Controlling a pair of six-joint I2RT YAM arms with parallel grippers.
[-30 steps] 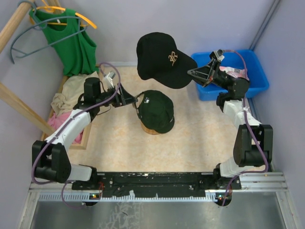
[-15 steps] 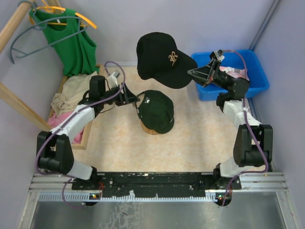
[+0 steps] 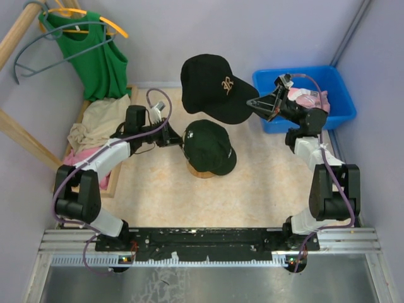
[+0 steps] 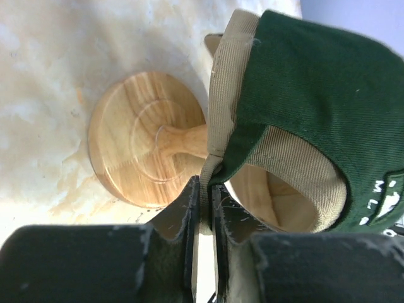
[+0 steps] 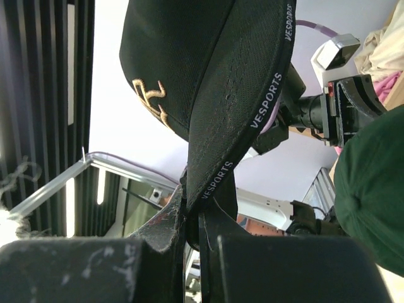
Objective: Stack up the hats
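1. The right gripper (image 3: 251, 103) is clamped on the brim edge of a black fabric baseball cap with a gold emblem (image 3: 211, 82); the cap hangs in the air above the mottled beige tabletop (image 3: 158, 189), with its crown toward the back wall and its brim toward the right arm.
2. In the right wrist view, the brim's upper side, edged with printed tape, runs down between the two closed fingers of the right gripper (image 5: 192, 221); the gold emblem shows on the crown above.
3. A dark green fabric baseball cap with a curved brim (image 3: 209, 146) sits on a light wooden stand with a round base (image 4: 142, 151) near the middle of the table.
4. The left gripper (image 3: 180, 139) is at the left side of this cap; its fingers are drawn nearly together on the cap's tan inner band; the green cloth's edge touches that band right at the fingertips; whether green cloth is also caught cannot be told.
5. A pink fabric cap (image 3: 307, 98) lies inside a blue plastic bin (image 3: 334, 85) at the back right.
6. A green sleeveless top (image 3: 95, 60) hangs at the back left; cream cloth (image 3: 95, 120) and pink cloth (image 3: 72, 163) lie below it.
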